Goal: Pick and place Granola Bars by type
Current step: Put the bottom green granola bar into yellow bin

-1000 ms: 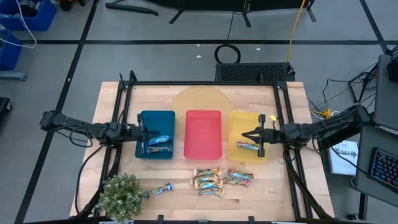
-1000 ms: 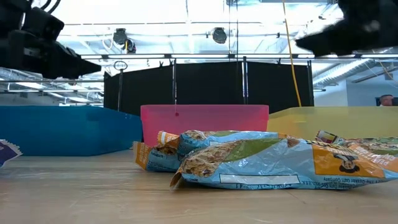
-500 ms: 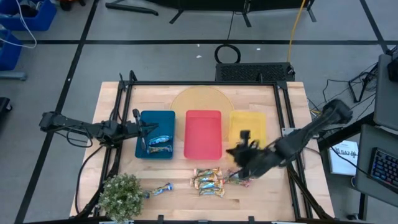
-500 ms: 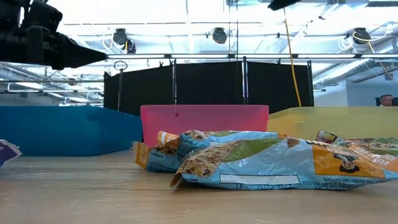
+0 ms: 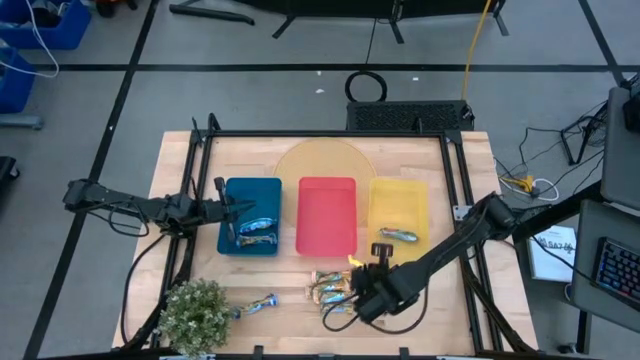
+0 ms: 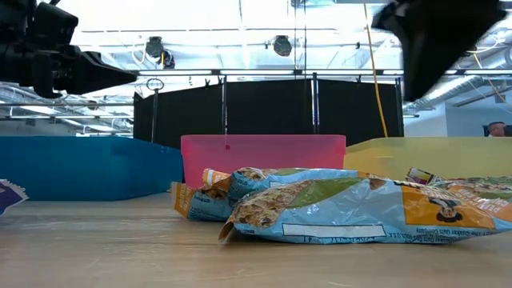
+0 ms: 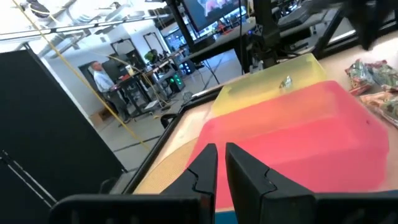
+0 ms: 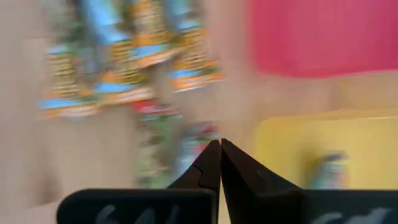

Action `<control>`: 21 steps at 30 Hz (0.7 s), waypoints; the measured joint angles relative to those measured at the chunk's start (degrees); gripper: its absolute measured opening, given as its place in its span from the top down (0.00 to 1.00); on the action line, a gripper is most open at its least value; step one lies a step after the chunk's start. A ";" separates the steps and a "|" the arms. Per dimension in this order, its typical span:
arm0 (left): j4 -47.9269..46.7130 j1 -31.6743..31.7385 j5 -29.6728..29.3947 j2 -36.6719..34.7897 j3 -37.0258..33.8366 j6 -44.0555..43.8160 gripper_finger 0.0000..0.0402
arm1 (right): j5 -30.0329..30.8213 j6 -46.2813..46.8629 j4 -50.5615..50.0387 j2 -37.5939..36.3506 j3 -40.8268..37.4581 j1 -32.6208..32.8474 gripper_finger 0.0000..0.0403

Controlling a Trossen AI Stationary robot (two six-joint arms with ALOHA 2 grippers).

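Note:
Orange-and-gold granola bars (image 5: 333, 292) lie in a loose pile on the wood in front of the red tray (image 5: 326, 214). Red-and-green bars (image 8: 163, 140) show blurred beside them. My right gripper (image 5: 368, 290), fingers shut (image 8: 219, 149), hovers above this pile and touches nothing. One bar (image 5: 398, 235) lies flat in the yellow tray (image 5: 398, 196). Blue-and-white bars (image 5: 258, 232) lie in the blue tray (image 5: 250, 192), and another (image 5: 256, 303) lies beside the plant. My left gripper (image 5: 232, 211) hangs over the blue tray's left part with a narrow gap between its fingers (image 7: 221, 158).
A small potted plant (image 5: 195, 313) stands at the table's near-left corner. A round yellowish mat (image 5: 322, 160) lies behind the trays. Black frame rails (image 5: 455, 190) run along both sides of the table. Bare wood shows to the right of the bar pile (image 5: 440, 310).
My right gripper has swung away from above the yellow tray toward the near edge and to the left, ending over the bar pile. A bar stays lying in the yellow tray where the gripper was.

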 joint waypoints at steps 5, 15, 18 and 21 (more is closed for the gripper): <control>-0.16 0.00 -0.02 0.00 0.00 0.04 0.90 | -4.57 0.16 4.85 1.39 -0.12 1.17 0.87; -0.62 0.02 0.63 0.02 0.02 1.11 0.90 | -8.88 4.24 9.64 1.23 -2.72 5.78 0.52; -0.62 0.02 0.66 0.00 0.02 1.08 0.90 | -7.57 6.17 10.96 1.25 -5.51 6.77 0.48; -0.62 0.02 0.67 0.00 0.02 1.15 0.90 | -7.30 8.43 11.83 1.25 -8.42 6.86 0.48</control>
